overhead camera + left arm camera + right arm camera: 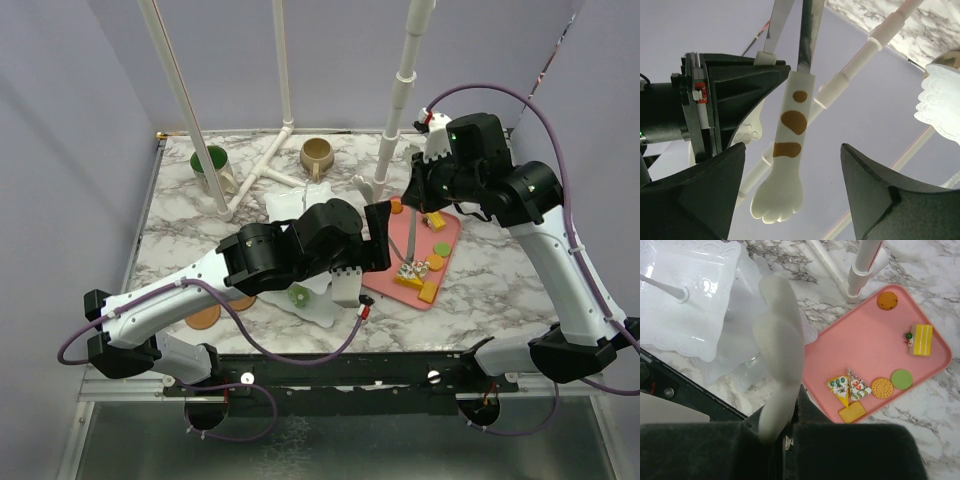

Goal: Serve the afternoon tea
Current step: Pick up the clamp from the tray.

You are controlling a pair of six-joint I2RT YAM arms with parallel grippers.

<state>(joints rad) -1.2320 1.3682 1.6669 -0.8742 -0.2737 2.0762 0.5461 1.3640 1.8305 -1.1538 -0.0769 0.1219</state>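
The white tiered stand stands mid-table, and one plate edge shows in the left wrist view. The green-lined mug and the tan mug sit at the back. Toy pastries lie on the pink tray: a cookie, a yellow cake slice, a green macaron and decorated wedges. My right gripper is shut on the tongs, which hang over the tray. My left gripper is open around a paw-shaped tong tip without touching it.
White pipe poles rise at the back of the marble table, with a pipe frame lying between the mugs. Orange discs lie at the near left beside my left arm. A small green pastry rests on the stand's lower plate.
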